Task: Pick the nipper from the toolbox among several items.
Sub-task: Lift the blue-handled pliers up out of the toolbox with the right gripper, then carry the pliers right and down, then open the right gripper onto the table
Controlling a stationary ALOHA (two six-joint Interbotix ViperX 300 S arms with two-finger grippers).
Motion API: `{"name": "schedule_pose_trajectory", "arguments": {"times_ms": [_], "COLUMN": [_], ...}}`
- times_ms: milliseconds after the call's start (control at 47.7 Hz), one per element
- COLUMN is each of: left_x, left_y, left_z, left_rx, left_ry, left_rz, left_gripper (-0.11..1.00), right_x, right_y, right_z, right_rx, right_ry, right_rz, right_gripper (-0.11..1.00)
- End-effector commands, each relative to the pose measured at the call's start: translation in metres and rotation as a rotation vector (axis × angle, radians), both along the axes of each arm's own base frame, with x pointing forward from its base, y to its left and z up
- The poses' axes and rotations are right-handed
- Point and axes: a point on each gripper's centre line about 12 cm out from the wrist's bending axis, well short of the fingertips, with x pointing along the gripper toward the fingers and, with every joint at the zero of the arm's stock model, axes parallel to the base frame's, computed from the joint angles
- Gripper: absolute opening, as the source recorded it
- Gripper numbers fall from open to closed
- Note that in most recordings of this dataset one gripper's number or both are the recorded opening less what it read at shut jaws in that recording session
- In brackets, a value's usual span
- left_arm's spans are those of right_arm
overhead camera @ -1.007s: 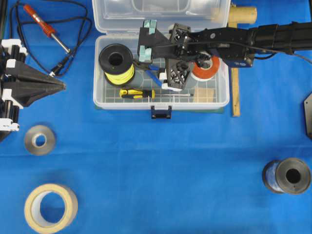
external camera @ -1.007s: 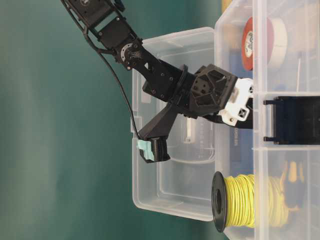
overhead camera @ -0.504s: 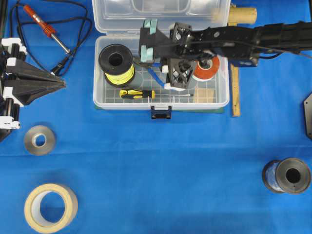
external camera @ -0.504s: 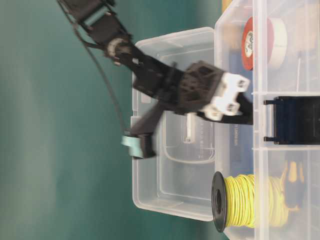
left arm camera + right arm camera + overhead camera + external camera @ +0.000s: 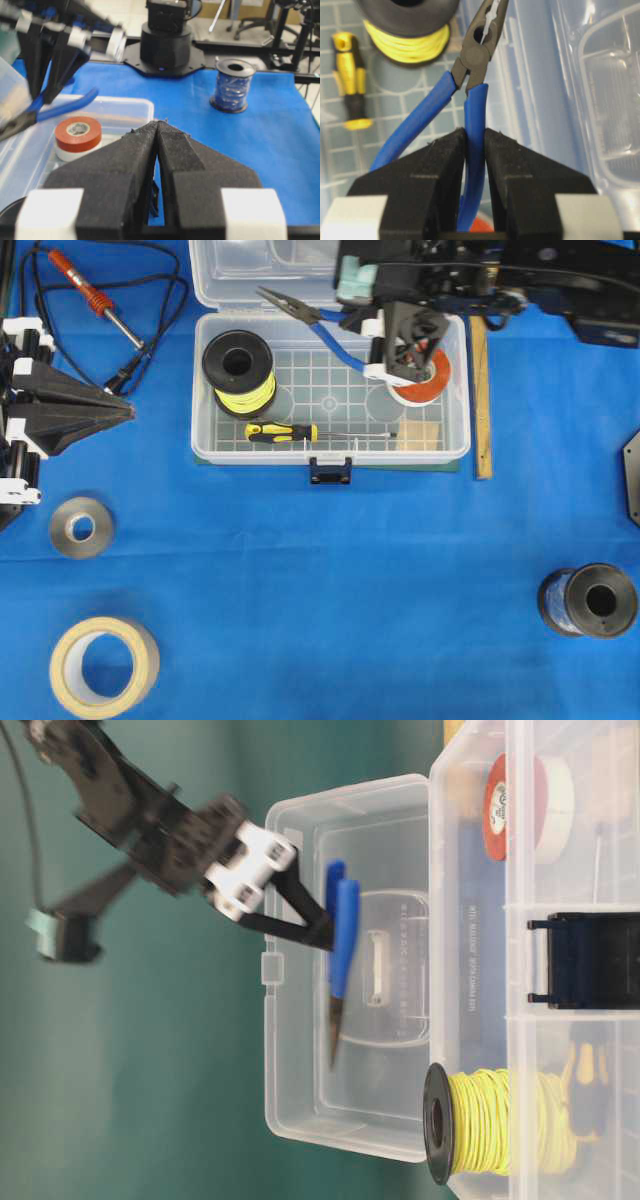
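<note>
1. The nipper (image 5: 318, 320) is a slim long-nose tool: dark metal jaws tapering to a fine point, a round pivot, and two curved blue handles.
2. In the right wrist view the right gripper (image 5: 475, 145) pinches one blue handle of the nipper (image 5: 470, 90) between its black pads; the other handle bows out to the left, free.
3. From overhead, the nipper hangs over the back edge of the toolbox (image 5: 205, 430), tips pointing toward the back left corner, handles running back under the gripper (image 5: 372, 328).
4. The table-level view shows the nipper (image 5: 340, 945) clear of the box, in front of the open lid (image 5: 300, 1100), not touching it.
5. Left on the grid floor: the yellow wire spool (image 5: 240, 370) at the left end, the screwdriver (image 5: 290, 432) along the front wall, the red-and-white tape (image 5: 425, 385) at the right end partly under the gripper, and a tan block (image 5: 420, 435) in the front right corner.
6. The left gripper (image 5: 158, 131) rests at the left edge of the blue cloth (image 5: 330, 580), away from the box; its jaws are pressed together with nothing between them.
</note>
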Motion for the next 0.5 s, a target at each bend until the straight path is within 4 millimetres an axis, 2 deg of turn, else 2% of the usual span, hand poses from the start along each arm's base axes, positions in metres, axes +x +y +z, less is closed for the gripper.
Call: {"name": "schedule_pose_trajectory", "arguments": {"times_ms": [0,315,378,483], "left_x": [0.001,0.001,0.001,0.001], "left_y": [0.0,0.0,0.0,0.0], "left_z": [0.003,0.003,0.003,0.002], "left_rx": [-0.001,-0.003,-0.001,-0.001], "left_ry": [-0.008,-0.009,-0.009,-0.008], "left_rz": [0.002,0.002,0.002,0.002], "left_gripper": [0.0,0.0,0.0,0.0], "right_x": [-0.003,-0.001,0.001,0.006], "right_y": [0.029,0.127,0.143,0.159], "right_z": [0.023,0.008,-0.003,-0.022], "right_rx": [-0.007,0.07,0.086,0.109], "right_ry": [-0.071,-0.1,-0.092,-0.072], "right_rz": [0.059,0.243,0.272,0.292], "right_gripper": [0.13,0.13,0.13,0.13]}}
